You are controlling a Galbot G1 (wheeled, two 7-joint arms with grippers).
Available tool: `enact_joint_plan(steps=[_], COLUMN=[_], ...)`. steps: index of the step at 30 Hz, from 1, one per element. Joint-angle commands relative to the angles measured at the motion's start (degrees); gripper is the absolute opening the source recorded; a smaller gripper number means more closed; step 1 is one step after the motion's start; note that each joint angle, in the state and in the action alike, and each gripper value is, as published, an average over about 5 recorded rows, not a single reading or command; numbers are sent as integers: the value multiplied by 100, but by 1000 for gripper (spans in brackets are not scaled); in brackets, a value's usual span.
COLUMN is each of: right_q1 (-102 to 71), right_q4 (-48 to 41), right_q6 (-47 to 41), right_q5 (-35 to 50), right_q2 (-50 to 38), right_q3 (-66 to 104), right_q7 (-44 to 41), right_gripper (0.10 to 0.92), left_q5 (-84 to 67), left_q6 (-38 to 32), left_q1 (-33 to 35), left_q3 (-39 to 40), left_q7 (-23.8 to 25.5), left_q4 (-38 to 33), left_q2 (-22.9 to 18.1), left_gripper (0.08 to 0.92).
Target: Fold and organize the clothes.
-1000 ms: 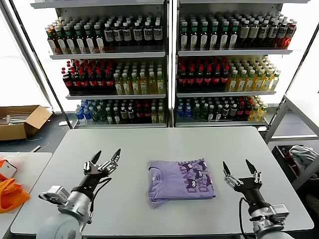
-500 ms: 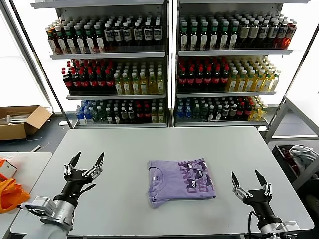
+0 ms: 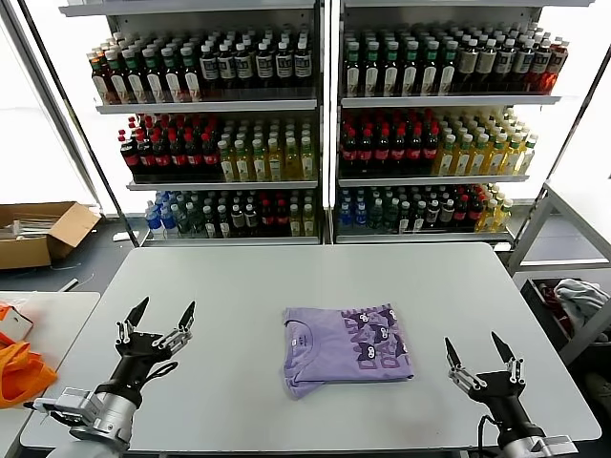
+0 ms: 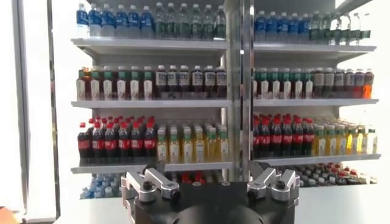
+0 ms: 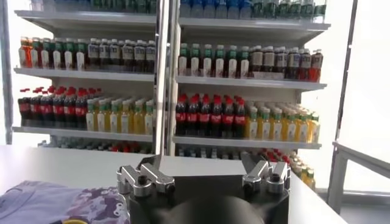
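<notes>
- Lavender T-shirt (image 3: 347,348) folded into a flat rectangle, lying on the grey table (image 3: 315,277) around the middle, a bit toward the near edge.
- Dark purple lettering showing on the shirt's right half; collar facing the left side.
- Shirt between the two grippers, touched by neither.
- Left gripper (image 3: 154,321) well apart from the shirt, off to its left, over the near-left part of the table.
- Left fingers (image 3: 135,312) spread wide, nothing between them, tips pointing up and away toward the shelves.
- Left arm low at the near-left corner, forearm angled up from the table edge.
- Right gripper (image 3: 478,349) near the shirt's right edge but apart from it, over the near-right part of the table.
- Right fingers (image 3: 500,345) also spread wide and empty, tips pointing up and forward.
- Right arm coming up from the near edge, wrist low.
- Right wrist view: corner of the shirt (image 5: 58,204) beside the gripper body, no contact.
- Left wrist view: only gripper knuckles and the drink shelves (image 4: 152,103); shirt not visible there.
- Behind the table: shelf racks (image 3: 325,105) full of bottles.
- Cardboard box (image 3: 38,232) on the floor at far left; orange cloth (image 3: 19,372) on a side table at left; white-grey cloth bundle (image 3: 578,296) at right, off the table.
</notes>
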Motion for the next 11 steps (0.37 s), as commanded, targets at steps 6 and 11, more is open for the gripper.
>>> enact_joint_plan(steps=[6, 11], right_q1=[60, 143], right_q4=[-65, -22], right_q6=[-46, -133], right_q5=[284, 362], right_q2=[-21, -114], right_q3=[420, 457], right_q7=[-79, -84], right_gripper=[823, 823], left_q5=[-532, -641], left_q6=[77, 202], left_q1=[103, -71], left_q3=[-258, -364], left_q7=[141, 203], left_q4=[-17, 3], left_q2=[64, 77], left_gripper=[823, 823])
